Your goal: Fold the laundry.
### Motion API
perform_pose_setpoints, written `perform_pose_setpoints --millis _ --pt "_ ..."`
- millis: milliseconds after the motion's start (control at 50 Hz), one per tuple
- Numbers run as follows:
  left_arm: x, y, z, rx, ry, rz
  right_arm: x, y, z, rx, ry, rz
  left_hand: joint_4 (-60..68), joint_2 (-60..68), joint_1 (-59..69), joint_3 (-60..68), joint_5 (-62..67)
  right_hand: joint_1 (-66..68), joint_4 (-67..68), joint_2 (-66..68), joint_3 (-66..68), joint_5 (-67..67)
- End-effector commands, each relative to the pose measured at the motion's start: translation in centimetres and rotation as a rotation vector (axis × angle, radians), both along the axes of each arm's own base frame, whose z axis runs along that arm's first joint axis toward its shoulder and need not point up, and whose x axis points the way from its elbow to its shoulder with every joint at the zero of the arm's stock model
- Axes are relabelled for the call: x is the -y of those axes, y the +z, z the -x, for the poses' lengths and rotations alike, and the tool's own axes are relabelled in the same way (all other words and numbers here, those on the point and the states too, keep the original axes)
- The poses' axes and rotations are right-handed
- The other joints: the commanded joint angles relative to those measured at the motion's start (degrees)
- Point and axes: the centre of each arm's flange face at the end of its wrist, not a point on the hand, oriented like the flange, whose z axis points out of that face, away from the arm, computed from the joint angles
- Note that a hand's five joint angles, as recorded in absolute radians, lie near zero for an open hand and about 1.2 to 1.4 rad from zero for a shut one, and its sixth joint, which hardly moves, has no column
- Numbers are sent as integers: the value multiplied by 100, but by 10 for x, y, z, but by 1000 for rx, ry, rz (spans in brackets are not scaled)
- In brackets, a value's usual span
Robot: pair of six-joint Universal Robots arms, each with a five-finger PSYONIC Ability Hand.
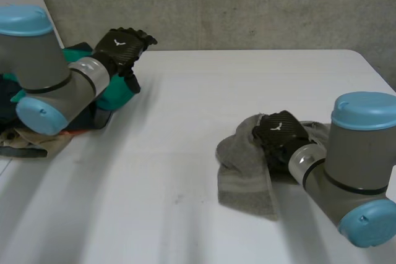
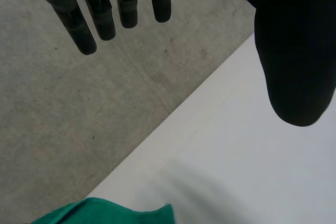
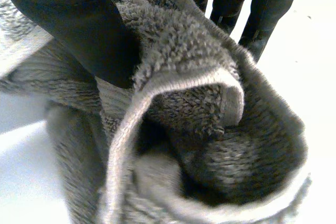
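A pile of clothes point(image 1: 93, 114) sits at the far left edge of the white worktop point(image 1: 185, 122). A green cloth point(image 1: 116, 94) lies on the top of the pile and a tan cloth point(image 1: 34, 143) pokes out at its near side. The dark things in the pile may be shirts or trousers; it is hard to tell.

The left hand point(image 1: 120, 47) is up in the air over the far left part of the worktop, just above the pile. In the left wrist view its fingers point(image 2: 84, 24) are straight and its thumb point(image 2: 294, 51) is spread wide. It holds nothing. The green cloth is below it, at the worktop's edge, and a grey wall point(image 1: 216, 4) stands behind the worktop.

The middle of the worktop is bare white.

A fluffy grey cloth point(image 1: 244, 171) lies bunched up on the right half of the worktop, toward the near side. The right hand point(image 1: 279, 133) is down on its right part. In the right wrist view the thumb point(image 3: 68, 19) and the fingers point(image 3: 262, 19) squeeze a raised fold of the grey cloth between them.
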Motion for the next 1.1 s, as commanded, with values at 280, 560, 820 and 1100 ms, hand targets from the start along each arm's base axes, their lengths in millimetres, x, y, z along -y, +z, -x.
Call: perform_pose_setpoints --millis 280,560,820,1100 --pt "-57 53 -45 -185 105 -75 -128 -8 -86 95 315 -181 -153 -159 -84 -171 -274 -3398 -4103 -3945 -4038 -3869" --pt "-148 14 -32 -107 127 -313 -26 94 -10 343 71 -168 -153 -159 -84 -171 -274 -5129 -5834 -5676 -5769 -5600" --pt "-237 -19 -2 -115 48 -476 29 76 50 52 16 -88 -153 -159 -84 -171 -274 -5129 -5834 -5676 -5769 -5600" --pt "-221 -61 20 -93 215 -384 97 14 76 -181 32 135 -153 -159 -84 -171 -274 -4978 -5684 -5525 -5618 -5449"
